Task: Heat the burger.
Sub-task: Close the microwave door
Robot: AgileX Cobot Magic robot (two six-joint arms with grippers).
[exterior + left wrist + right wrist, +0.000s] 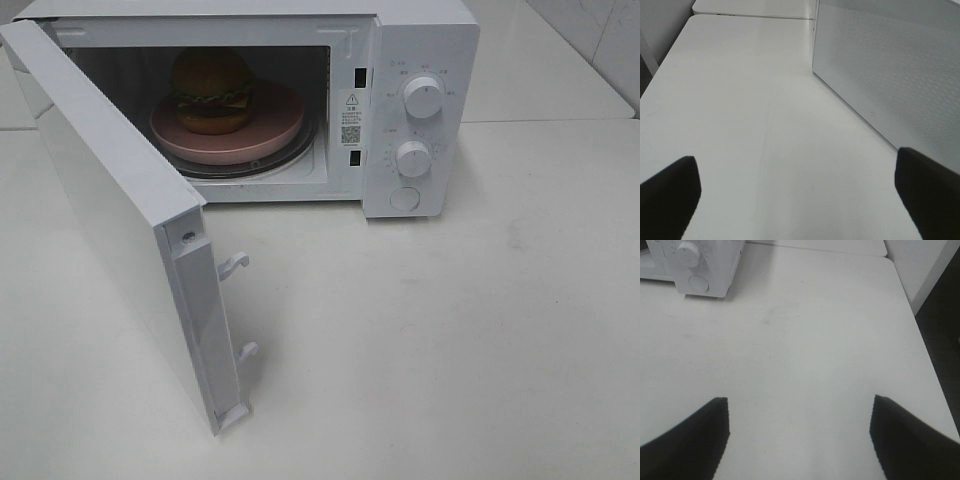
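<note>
Burger (212,90) sits on pink plate (272,142) inside microwave (430,40), at back edge of counter (450,330). Door (100,200) swung wide. Left gripper (795,170) jaws apart, empty, beside door. Right gripper (800,410) likewise apart, empty, above counter.

Bright, even, diffuse; soft shadows on the bench (450,330) by the microwave (425,40); dimmer inside its cavity; wrist views slightly soft.
</note>
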